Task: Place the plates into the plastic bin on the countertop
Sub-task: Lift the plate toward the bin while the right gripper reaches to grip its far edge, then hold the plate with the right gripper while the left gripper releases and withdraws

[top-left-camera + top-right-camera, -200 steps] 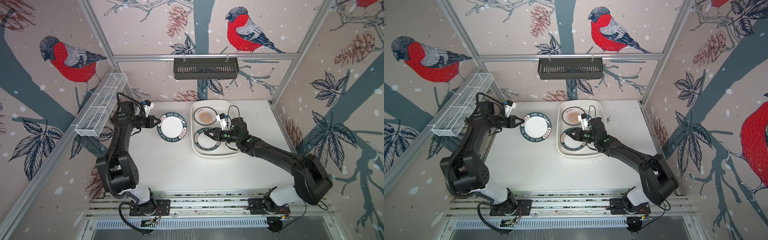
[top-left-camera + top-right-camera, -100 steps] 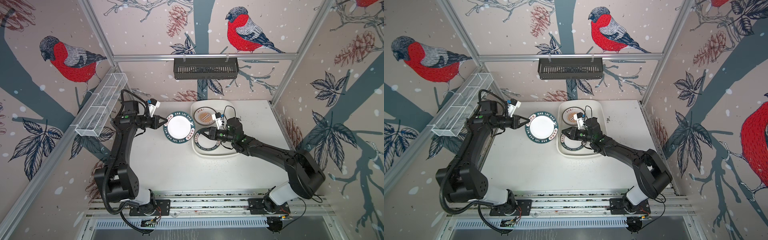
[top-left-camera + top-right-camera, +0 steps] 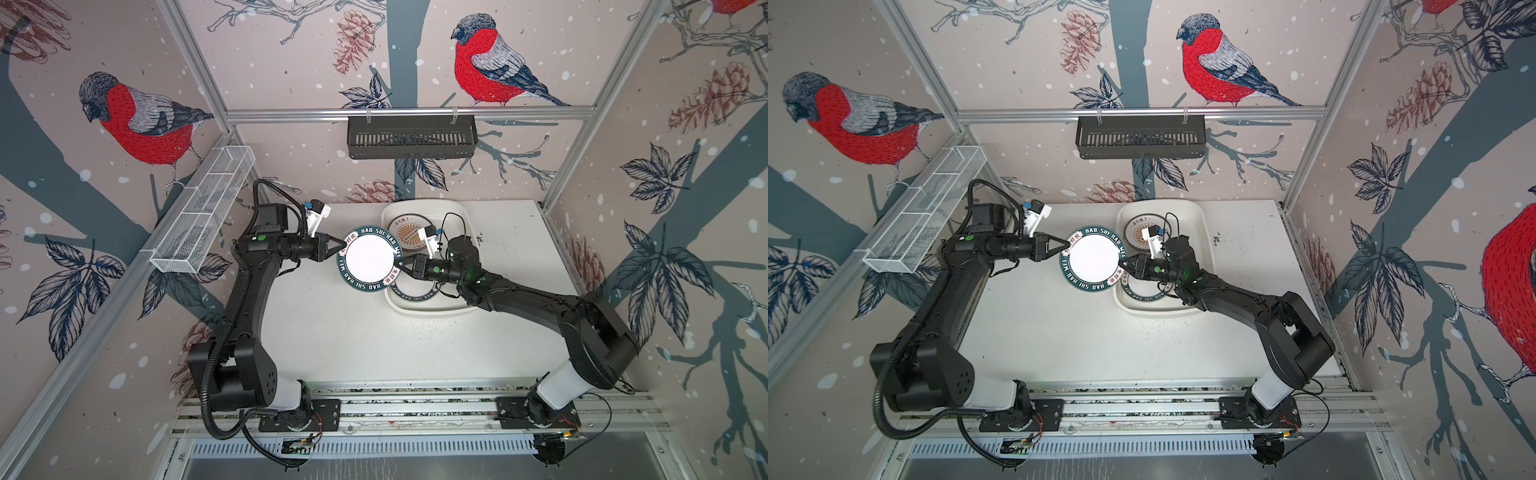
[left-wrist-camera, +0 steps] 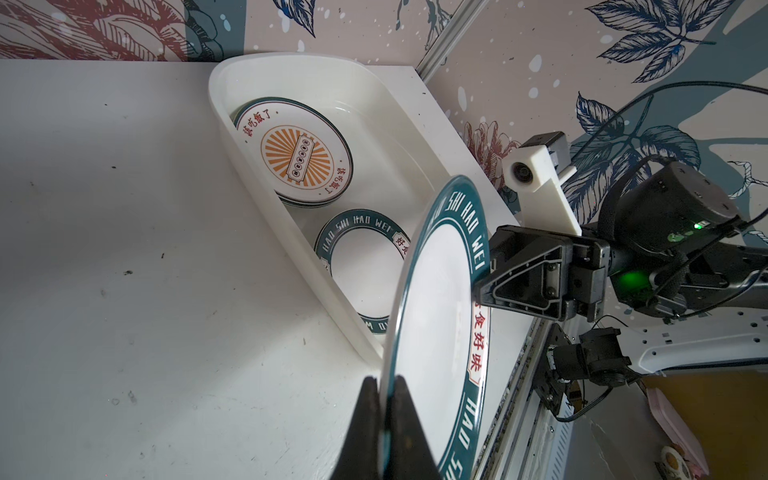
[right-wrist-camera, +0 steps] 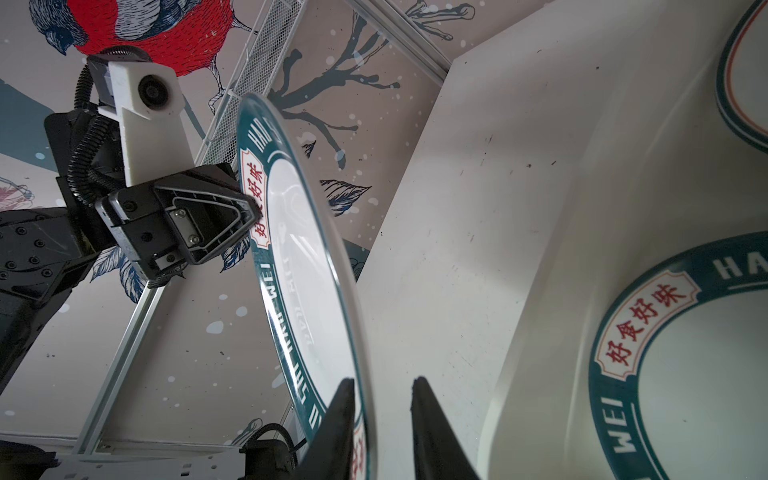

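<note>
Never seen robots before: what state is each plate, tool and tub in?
Raised plate: off the countertop, face up, overlapping the edge of the bin.
Left tool: shut on that plate's rim.
Right tool: open, astride its opposite rim.
Green-rimmed plate: flat in the bin.
Sunburst plate: flat in the bin.
Bin: on the countertop, partly filled.

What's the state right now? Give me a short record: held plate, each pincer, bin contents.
held plate: green-rimmed plate, lifted and tilted, beside the bin
left pincer: shut on the held plate's rim
right pincer: open, jaws on either side of the opposite rim, gap showing on one side
plastic bin: holds the sunburst plate and a second green-rimmed plate, side by side
step: handover under way, right grip not yet closed
</note>
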Robot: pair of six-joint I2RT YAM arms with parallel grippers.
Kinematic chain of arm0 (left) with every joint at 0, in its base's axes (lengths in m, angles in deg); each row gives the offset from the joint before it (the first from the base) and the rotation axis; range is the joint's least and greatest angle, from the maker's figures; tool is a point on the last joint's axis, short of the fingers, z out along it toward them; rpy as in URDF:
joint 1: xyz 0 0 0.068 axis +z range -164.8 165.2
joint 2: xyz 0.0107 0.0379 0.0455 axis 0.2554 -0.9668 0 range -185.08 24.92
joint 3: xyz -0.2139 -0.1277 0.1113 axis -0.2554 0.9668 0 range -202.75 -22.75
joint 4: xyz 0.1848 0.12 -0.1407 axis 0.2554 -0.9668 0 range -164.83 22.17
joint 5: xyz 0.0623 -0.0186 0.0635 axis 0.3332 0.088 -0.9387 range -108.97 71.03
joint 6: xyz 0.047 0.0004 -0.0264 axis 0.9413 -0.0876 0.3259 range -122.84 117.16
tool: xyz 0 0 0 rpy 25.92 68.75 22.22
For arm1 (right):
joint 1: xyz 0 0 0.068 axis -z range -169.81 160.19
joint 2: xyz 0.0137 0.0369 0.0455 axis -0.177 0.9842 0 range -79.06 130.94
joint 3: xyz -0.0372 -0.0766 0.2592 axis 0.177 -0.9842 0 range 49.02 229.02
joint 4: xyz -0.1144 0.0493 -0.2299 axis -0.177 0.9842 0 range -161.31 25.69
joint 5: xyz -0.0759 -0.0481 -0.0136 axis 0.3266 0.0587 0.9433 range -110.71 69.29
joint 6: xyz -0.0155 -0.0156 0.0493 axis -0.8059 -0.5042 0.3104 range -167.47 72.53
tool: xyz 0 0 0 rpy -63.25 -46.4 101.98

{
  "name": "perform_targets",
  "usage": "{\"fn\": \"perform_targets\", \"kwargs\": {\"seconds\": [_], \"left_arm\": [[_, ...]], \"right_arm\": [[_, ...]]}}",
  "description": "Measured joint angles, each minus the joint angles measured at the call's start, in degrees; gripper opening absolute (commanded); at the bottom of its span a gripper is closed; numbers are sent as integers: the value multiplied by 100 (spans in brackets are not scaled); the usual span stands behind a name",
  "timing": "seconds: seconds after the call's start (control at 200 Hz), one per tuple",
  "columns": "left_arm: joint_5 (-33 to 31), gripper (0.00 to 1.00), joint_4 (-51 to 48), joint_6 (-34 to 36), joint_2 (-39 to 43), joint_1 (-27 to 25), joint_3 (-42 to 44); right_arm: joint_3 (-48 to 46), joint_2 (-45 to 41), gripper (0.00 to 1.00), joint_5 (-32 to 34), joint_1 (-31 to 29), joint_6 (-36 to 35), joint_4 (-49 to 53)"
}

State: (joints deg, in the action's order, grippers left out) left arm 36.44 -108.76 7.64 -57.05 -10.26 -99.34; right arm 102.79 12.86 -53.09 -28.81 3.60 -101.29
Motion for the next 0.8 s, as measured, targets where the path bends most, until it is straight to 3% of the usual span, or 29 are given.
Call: {"fn": "perform_targets", "kwargs": {"seconds": [0.405, 0.71, 0.801], "left_arm": [[-20, 0, 184, -164, 52, -72, 190], [-22, 39, 308, -302, 52, -105, 286], [-44, 56, 315, -315, 70, -105, 264]], "right_arm": [[-116, -2, 4, -83, 9, 138, -323], [-203, -2, 3, -144, 61, 295, -439], [-238, -13, 2, -153, 98, 317, -481]]}}
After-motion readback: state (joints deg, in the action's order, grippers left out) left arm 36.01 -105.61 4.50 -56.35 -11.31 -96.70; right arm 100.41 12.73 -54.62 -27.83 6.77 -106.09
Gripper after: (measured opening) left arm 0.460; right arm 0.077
